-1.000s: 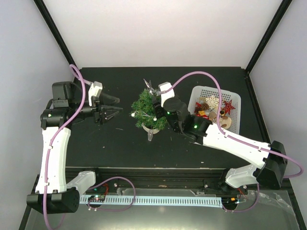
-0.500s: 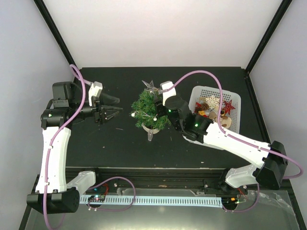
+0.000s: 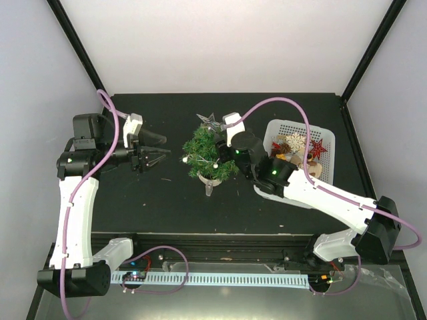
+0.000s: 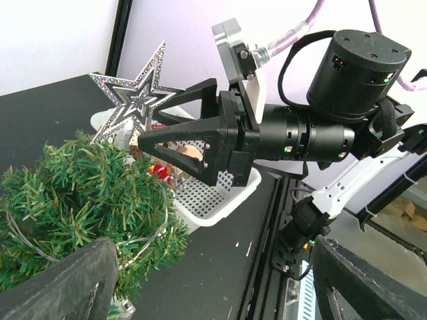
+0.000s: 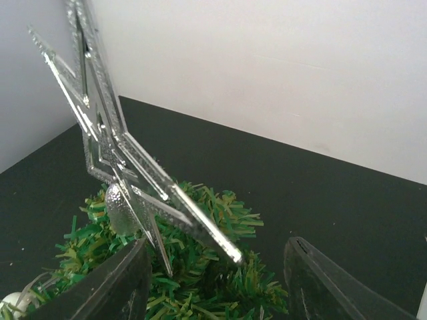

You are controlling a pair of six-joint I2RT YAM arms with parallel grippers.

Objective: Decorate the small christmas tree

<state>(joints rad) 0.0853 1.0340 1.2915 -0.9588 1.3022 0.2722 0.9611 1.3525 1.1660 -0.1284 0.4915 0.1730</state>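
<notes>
The small christmas tree (image 3: 203, 159) stands mid-table in its white pot, with a thin light wire wound through it. A silver glitter star (image 3: 209, 121) sits tilted at its top. My right gripper (image 3: 215, 129) reaches over the tree from the right. Its jaws stand apart around the star (image 5: 113, 153), whose round base lies close to the left finger (image 5: 117, 287) and clear of the other. My left gripper (image 3: 163, 149) hangs open and empty just left of the tree (image 4: 73, 193), looking at the star (image 4: 137, 100).
A white mesh basket (image 3: 280, 125) right of the tree holds a red star, a white snowflake and other ornaments. In the left wrist view the basket (image 4: 220, 200) lies behind the tree. The right forearm (image 3: 320, 197) crosses the basket's near side.
The star has turned from edge-on to face-up at the treetop. My right wrist has eased slightly to the right. The left arm has not moved.
</notes>
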